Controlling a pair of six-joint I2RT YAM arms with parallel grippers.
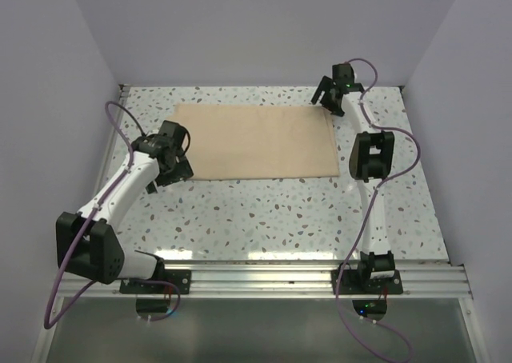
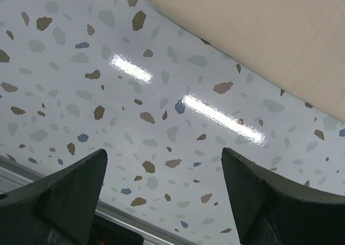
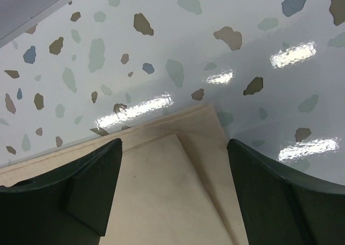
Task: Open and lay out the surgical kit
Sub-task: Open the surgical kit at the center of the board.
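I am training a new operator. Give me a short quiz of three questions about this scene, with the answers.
1. True or false: the left gripper holds the cloth.
2. Which corner of the cloth is the right gripper above? A near left, B far right, C near right.
3. Fill in: the right gripper's jaws are ____.
Key: 1 false; 2 B; 3 open.
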